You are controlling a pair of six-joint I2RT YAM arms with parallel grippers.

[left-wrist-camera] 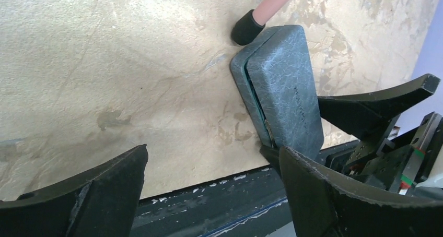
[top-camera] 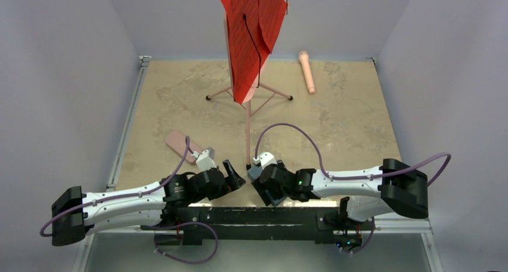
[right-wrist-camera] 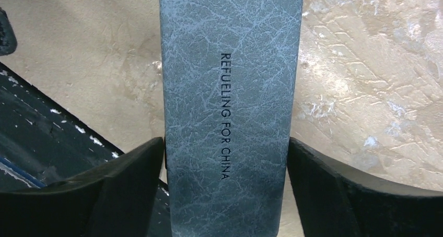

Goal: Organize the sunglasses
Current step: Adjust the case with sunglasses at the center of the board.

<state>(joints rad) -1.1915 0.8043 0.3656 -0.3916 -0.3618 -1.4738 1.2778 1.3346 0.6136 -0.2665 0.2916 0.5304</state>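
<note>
No sunglasses show in any view. A grey-blue flat case (right-wrist-camera: 230, 91) printed "REFUELING FOR CHINA" lies lengthwise between the fingers of my right gripper (right-wrist-camera: 225, 148). Both fingers sit against its long narrow sides, and the gripper is closing on it. In the left wrist view the case (left-wrist-camera: 282, 85) is closed and tilted, its far end beside a black rubber foot (left-wrist-camera: 246, 29). My left gripper (left-wrist-camera: 214, 164) stands wide open just left of the case, with only table and the black base rail between its fingers. From above, the two grippers (top-camera: 235, 175) (top-camera: 265, 189) meet at the near edge.
A pink oblong case (top-camera: 181, 145) lies on the table behind the left arm. A tripod stand (top-camera: 248, 104) draped with red cloth (top-camera: 251, 26) stands mid-table, one leg reaching down towards the grippers. A pink tube (top-camera: 307, 72) lies at the back. The black base rail (top-camera: 251, 215) runs along the near edge.
</note>
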